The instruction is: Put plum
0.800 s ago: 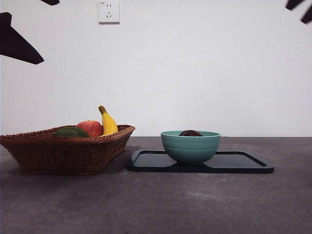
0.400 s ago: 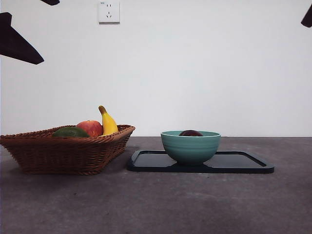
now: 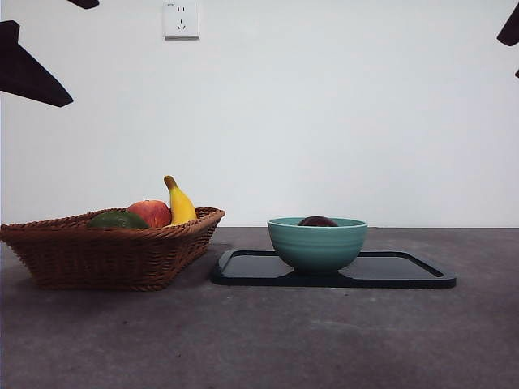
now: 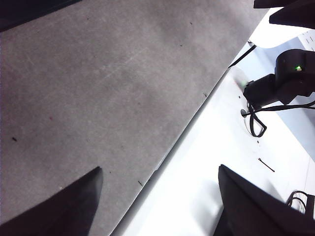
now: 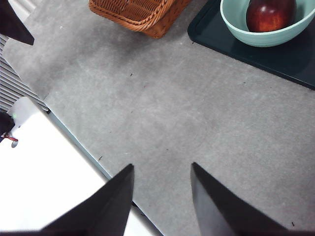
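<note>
The plum, dark maroon, lies inside a teal bowl that stands on a dark tray; only its top shows above the rim. The right wrist view shows the plum in the bowl from above. My right gripper is open and empty, high above the bare table, well apart from the bowl. In the front view it is only a black tip at the top right corner. My left gripper is open and empty over the table's edge.
A wicker basket at the left holds a red-yellow apple, a banana and a dark green fruit. Its corner shows in the right wrist view. A white surface with cables borders the table.
The black tip of the right arm at the top right corner has drawn further out of the front view. The plum, bowl and basket have not moved.
</note>
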`<control>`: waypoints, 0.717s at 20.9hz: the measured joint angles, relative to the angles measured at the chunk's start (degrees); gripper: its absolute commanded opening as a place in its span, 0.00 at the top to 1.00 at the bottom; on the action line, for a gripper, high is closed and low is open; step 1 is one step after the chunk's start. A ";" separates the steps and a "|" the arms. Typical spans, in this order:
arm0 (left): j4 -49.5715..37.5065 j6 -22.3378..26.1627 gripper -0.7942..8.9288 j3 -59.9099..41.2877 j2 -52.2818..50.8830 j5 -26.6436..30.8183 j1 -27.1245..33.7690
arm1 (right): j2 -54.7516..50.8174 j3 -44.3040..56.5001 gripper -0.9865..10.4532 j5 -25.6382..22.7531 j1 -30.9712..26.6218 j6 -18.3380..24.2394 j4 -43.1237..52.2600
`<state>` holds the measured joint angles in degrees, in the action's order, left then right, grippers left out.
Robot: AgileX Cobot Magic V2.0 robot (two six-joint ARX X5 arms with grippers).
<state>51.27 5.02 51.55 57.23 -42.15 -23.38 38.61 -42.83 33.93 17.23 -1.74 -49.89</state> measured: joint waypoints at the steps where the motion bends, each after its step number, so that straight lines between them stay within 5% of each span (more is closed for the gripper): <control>1: 0.00 0.00 0.53 0.00 0.00 0.00 0.00 | 0.00 0.00 0.75 -0.02 0.00 0.00 0.00; 10: -1.73 -0.52 0.53 0.00 0.00 0.00 0.00 | 0.00 0.00 0.75 0.00 0.00 0.00 0.00; 15: -10.40 -5.35 0.53 0.00 0.00 0.68 -0.31 | 0.00 0.00 0.75 0.00 0.00 0.00 0.00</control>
<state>40.86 -0.34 51.55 57.23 -41.47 -23.68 38.61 -42.83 33.93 17.23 -1.74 -49.89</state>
